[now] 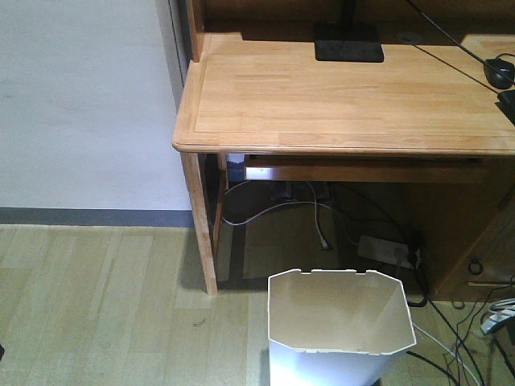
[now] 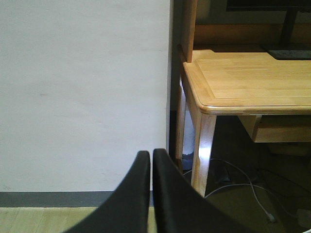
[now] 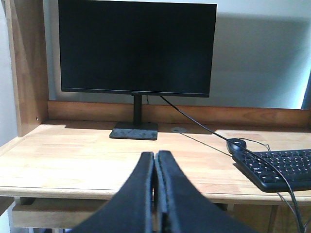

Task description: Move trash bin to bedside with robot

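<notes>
The white trash bin stands on the wooden floor in front of the desk, at the bottom of the front view, its cream inside empty. No arm shows in that view. My left gripper is shut with nothing in it, facing a white wall beside the desk's left leg. Shut and empty too, my right gripper hovers in front of the desk's front edge, pointing at the monitor. The bedside is out of view.
A wooden desk carries a black monitor, a mouse and a keyboard. Cables and a power adapter lie on the floor under it. The white wall with its dark skirting runs to the left.
</notes>
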